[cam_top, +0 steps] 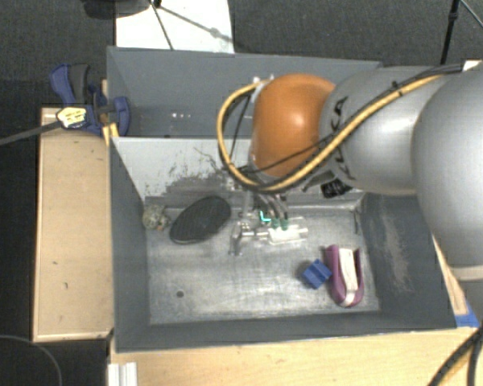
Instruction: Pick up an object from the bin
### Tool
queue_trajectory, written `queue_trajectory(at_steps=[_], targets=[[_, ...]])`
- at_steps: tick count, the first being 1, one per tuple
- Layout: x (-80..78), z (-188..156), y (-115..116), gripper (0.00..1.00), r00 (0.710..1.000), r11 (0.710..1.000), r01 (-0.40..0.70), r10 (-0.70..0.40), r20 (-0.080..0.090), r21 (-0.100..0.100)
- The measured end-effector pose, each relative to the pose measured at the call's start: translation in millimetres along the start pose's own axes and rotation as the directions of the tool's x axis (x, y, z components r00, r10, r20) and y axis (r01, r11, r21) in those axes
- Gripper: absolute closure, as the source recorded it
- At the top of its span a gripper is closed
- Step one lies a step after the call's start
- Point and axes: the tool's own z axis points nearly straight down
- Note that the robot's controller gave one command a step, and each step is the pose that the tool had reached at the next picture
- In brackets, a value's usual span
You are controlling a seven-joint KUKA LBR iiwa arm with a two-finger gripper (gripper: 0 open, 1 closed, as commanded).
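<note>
1. Bin (217, 289) of grey metal, floor mostly bare: use that room and keep off the sloping walls.
2. Arm (435, 135) reaching in from the right, orange cover (290, 123) at the wrist: hold the wrist upright and travel straight down.
3. Dark oval disc (200, 219), left of middle, near the back wall: leave alone; looks flat and probably hard to pinch.
4. Purple-and-white thing (344, 276), front right, just beside a blue block (315, 274): well apart from the work, so ignore both.
5. Gripper (256, 225), low over the bin's middle: cannot tell whether spread or closed; confirm a grasp before lifting.
6. Small white-and-green piece (286, 232), just beside the gripper on its right: nearest thing, so probably the one to take; centre over it, close gently, lift straight up.
</note>
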Motion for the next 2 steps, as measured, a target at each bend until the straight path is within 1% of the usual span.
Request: queue_trajectory(at_steps=[1, 2], targets=[[0.2, 57.8, 45.5, 0.0, 1.0, 1.0, 0.023, -0.023, 0.004, 0.0], [-1.3, 54.9, 43.2, 1.0, 1.0, 1.0, 0.014, -0.014, 0.008, -0.001]])
